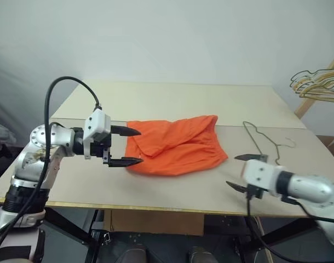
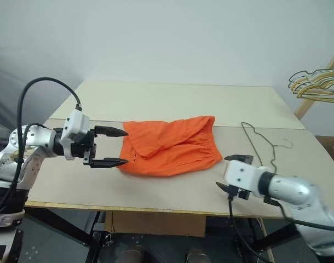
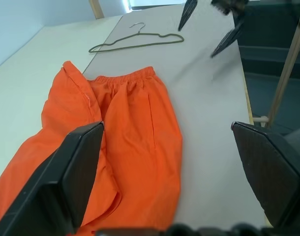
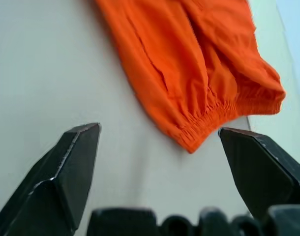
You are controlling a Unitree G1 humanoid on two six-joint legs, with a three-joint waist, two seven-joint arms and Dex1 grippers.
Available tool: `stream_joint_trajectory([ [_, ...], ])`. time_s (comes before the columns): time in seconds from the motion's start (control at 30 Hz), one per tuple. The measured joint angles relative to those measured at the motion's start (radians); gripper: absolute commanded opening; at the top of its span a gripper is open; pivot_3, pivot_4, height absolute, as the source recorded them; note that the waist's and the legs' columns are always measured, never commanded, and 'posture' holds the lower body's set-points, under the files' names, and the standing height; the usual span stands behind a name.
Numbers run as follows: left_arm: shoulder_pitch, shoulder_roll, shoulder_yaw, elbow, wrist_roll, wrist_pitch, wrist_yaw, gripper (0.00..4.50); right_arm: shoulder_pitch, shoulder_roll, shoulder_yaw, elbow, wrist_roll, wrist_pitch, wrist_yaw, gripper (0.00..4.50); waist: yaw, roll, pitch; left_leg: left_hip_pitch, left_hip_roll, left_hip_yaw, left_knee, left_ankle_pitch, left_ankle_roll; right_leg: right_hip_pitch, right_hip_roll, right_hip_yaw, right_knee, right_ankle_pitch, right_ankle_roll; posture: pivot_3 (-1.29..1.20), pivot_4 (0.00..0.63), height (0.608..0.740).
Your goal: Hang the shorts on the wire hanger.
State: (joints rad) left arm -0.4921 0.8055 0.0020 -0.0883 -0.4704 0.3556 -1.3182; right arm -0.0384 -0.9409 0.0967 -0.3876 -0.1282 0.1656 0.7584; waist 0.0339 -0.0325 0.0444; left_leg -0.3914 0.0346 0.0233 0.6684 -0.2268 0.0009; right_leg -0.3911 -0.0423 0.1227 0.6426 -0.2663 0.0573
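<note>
The shorts (image 1: pixel 178 143) lay flat mid-worktop (image 1: pixel 167 98), the hanger (image 1: pixel 263 141) just beside their waistband. The left tool (image 1: pixel 126 146) hovered spread wide at their other end; the right tool (image 1: pixel 243 171) gaped empty nearby.

Shorts (image 1: pixel 175 144) left of wire hanger (image 1: pixel 261 141)

Head stereo pair looks forward and down over the whole bench (image 1: pixel 172 98), both eyes sharing the shorts (image 1: pixel 175 143) at frame centre and the wire hanger (image 1: pixel 261 139) at right. Left wrist view sits low and close, facing along the shorts toward the hanger. Right wrist view looks close at the gathered waistband from the opposite side.
</note>
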Motion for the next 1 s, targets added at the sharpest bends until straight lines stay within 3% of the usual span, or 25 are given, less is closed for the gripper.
stream_joint_trajectory([
  [0.17, -0.004, -0.005, -0.007, -0.004, -0.001, -0.001, 0.0, 4.5, -0.209, 0.102, 0.196, 0.242, -0.212, -0.138, -0.059, 4.47, -0.002, 0.0, 0.0, -0.002, 0.0, 0.0, 0.0, 0.0, 0.0, -0.001, 0.0, 0.0, 0.0, 0.004, 0.006, 0.15, 0.0, 0.74],
  [0.33, -0.008, -0.007, -0.008, -0.004, -0.001, -0.002, 0.001, 4.5, -0.391, 0.173, 0.328, 0.538, -0.431, -0.248, -0.183, 4.47, 0.004, 0.0, 0.0, -0.005, -0.001, 0.0, 0.0, 0.0, 0.0, -0.005, 0.0, 0.0, 0.001, 0.008, -0.001, 0.17, 0.0, 0.74],
  [0.43, -0.008, -0.007, -0.009, -0.004, 0.0, -0.002, 0.002, 4.5, -0.462, 0.174, 0.365, 0.66, -0.492, -0.329, -0.223, 3.9, 0.007, 0.0, 0.0, -0.004, -0.001, 0.0, 0.0, 0.0, 0.0, -0.004, 0.0, -0.001, 0.001, 0.008, -0.001, 0.18, 0.0, 0.74],
  [0.57, 0.0, 0.003, -0.01, -0.005, 0.032, -0.029, 0.006, 4.5, -0.478, 0.188, 0.372, 0.728, -0.516, -0.386, -0.234, 2.49, 0.007, -0.001, 0.0, -0.004, -0.001, 0.0, 0.0, 0.0, 0.0, -0.003, 0.0, 0.0, 0.001, 0.008, -0.001, 0.18, 0.0, 0.74],
  [0.8, 0.047, 0.026, -0.174, 0.122, 0.395, -0.449, 0.07, 4.5, -0.461, 0.191, 0.373, 0.734, -0.516, -0.415, -0.21, 0.01, 0.009, 0.0, 0.0, -0.001, -0.001, 0.0, 0.0, 0.0, 0.0, -0.001, 0.0, 0.0, 0.002, 0.008, -0.003, 0.18, 0.0, 0.74],
  [1.0, -0.083, -0.065, -0.338, 0.397, 0.725, -0.737, 0.266, 4.5, -0.451, 0.191, 0.353, 0.679, -0.503, -0.415, -0.188, 0.01, 0.02, 0.0, 0.0, -0.001, -0.001, 0.0, 0.0, 0.0, 0.0, 0.0, 0.0, 0.001, 0.002, 0.009, -0.002, 0.15, 0.0, 0.74],
])
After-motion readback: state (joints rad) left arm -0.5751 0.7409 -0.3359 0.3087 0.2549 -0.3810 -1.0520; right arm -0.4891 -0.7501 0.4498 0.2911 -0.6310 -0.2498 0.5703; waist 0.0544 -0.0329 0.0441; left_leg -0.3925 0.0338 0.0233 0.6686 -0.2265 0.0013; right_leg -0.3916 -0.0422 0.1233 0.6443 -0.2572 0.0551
